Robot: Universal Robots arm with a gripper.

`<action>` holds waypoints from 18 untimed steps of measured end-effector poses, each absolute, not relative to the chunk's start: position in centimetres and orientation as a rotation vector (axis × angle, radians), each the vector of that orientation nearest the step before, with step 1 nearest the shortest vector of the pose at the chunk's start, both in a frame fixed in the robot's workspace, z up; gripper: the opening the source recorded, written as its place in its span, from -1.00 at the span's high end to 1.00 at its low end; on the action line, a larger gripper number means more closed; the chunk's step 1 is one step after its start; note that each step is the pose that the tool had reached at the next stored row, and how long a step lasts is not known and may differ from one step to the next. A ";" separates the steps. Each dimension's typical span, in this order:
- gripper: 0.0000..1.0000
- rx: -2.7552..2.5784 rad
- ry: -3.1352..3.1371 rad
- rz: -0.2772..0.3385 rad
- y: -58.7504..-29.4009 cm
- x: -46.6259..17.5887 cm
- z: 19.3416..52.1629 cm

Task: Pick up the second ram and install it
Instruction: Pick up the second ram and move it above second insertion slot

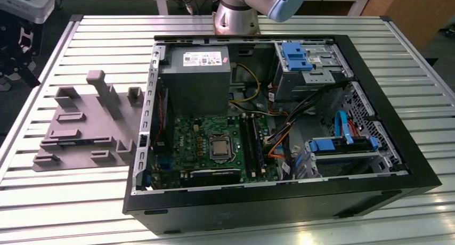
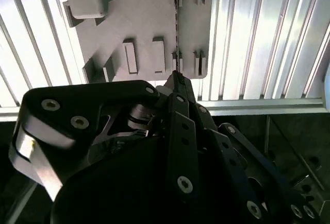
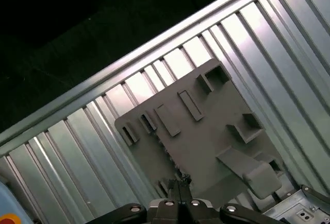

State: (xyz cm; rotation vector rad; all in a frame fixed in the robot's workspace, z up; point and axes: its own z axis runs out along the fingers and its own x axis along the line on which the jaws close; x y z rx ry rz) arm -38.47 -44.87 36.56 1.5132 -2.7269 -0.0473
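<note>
Well, your gripper [image 2: 178, 79] hangs high over the grey holder [image 2: 144, 18]. Its fingers look pressed together at the tips, and the ram is apart from them, down in the holder. The gripper's black body blocks much of the second wrist view, so you get the tips and little else. In the first wrist view the gripper [image 3: 180, 185] is cut off by the picture's edge, with just tips and knuckles poking in over the holder [image 3: 206, 126].

The second ram [image 2: 176, 23] stands on edge in the holder, so from above you see a thin dark line between small posts. Its chips are turned away from you, and one end of the line is hidden behind the fingertips.

In the exterior view the second ram [image 1: 67, 144] is hard to make out. It is a dark strip along the near side of the holder [image 1: 85, 112], which sits on the slatted table [image 1: 85, 202] just beside the open computer case [image 1: 284, 202], on the exterior view's left. The arm [image 1: 238, 13] is cut off at the frame's top. Inside the case the near edge of the motherboard [image 1: 192, 138] hides behind the case wall. You cannot tell what sits in its memory slots [image 1: 249, 144].
</note>
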 end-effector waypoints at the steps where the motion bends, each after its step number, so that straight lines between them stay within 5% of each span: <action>1: 0.79 1.535 -2.714 -0.047 -44.9 -38.5 36.5; 18: 0.79 1.918 -2.454 -0.041 -44.9 -38.5 36.2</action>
